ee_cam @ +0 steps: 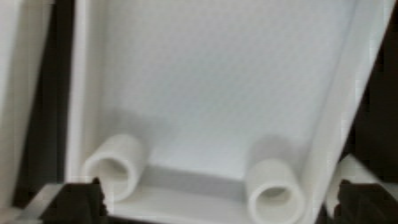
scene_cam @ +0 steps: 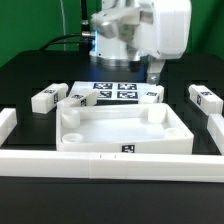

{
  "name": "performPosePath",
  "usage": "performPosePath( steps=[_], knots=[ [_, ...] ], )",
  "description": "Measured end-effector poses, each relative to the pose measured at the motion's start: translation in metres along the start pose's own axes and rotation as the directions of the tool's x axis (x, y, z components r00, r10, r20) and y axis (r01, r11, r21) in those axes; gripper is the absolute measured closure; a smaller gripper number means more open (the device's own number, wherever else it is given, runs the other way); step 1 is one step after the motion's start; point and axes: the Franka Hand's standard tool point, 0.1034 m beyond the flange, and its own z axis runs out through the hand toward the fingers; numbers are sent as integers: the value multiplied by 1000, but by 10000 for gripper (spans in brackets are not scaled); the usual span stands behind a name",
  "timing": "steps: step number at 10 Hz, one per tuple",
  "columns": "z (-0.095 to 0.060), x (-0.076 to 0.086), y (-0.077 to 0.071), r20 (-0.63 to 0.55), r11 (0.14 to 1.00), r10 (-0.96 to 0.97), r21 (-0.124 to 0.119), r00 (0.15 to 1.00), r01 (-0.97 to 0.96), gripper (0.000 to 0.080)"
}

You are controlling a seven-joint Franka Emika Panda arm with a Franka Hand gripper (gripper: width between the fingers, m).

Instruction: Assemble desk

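Your white rimmed rectangular plastic desk panel [scene_cam: 122, 135] flat on the black bench [scene_cam: 25, 60], jaws over its right end, spread apart

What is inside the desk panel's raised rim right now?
Only its own round sockets; no leg shows inside the desk panel. Its floor just behind the near wall is hidden in the exterior view.
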Motion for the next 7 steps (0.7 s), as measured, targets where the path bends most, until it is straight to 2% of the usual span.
performPosePath(
  steps=[1, 5, 6, 7],
  knots=[
    [5, -6, -5, -3, 1000, 13, 6, 1000, -13, 150],
    [7, -6, -6, -4, 1000, 22, 5, 1000, -22, 150],
    [21, -5, -13, -9, 1000, 29, 4, 1000, -29, 150],
    [37, -2, -24, -21, 999, 34, 21, 999, -33, 150]
  ],
)
